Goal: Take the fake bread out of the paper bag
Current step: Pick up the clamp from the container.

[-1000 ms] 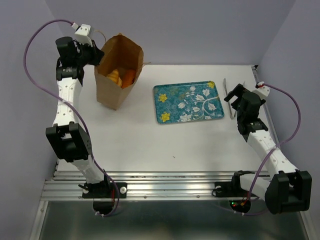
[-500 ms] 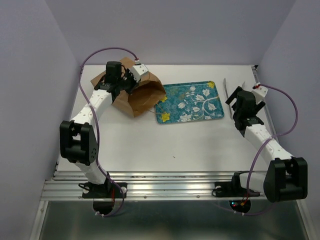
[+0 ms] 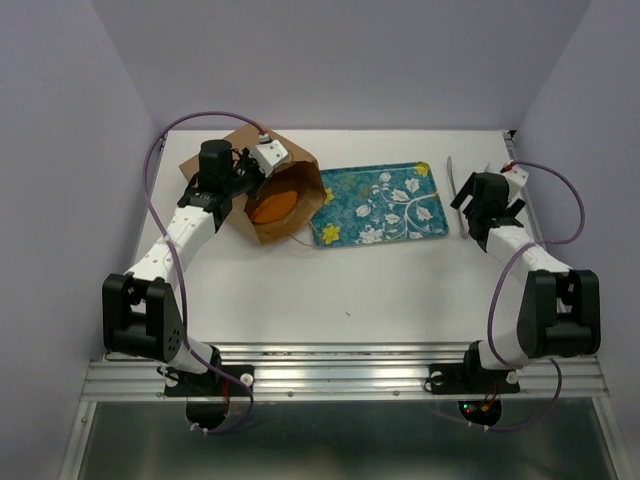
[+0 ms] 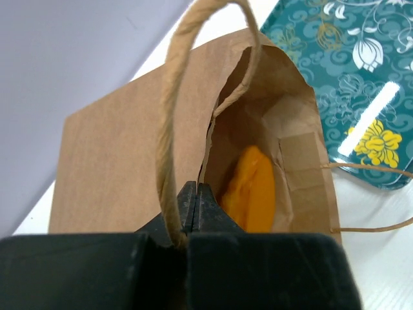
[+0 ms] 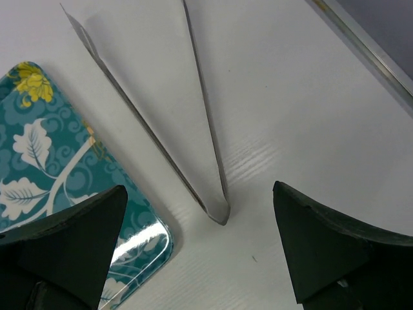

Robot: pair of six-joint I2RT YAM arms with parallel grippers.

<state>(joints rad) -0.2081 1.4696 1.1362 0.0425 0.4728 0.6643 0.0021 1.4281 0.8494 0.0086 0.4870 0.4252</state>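
Overhead, the paper bag [image 3: 300,170] lies tipped on its side toward the far-left corner of the table [image 3: 400,290], its mouth turned toward the teal floral tray [image 3: 375,205], which sits beside it at mid-table near the far edge. One piece of the fake bread [image 3: 273,205] shows as an orange patch just inside the mouth (the other pieces cannot be made out in any view).

My left wrist camera adds what the overhead view hides. My left gripper [image 4: 197,192] has its jaws pressed together on the bag's upper rim, and a string handle [image 4: 169,129] loops up and over just in front of them. The orange pastry rests deep in the bag, past the rim, apart from my fingers.

My right wrist camera shows my right gripper [image 5: 199,188] with jaws spread wide, holding nothing. It hangs above the joined end of metal tongs [image 5: 206,129] lying flat near the right edge, just beside the tray's corner.
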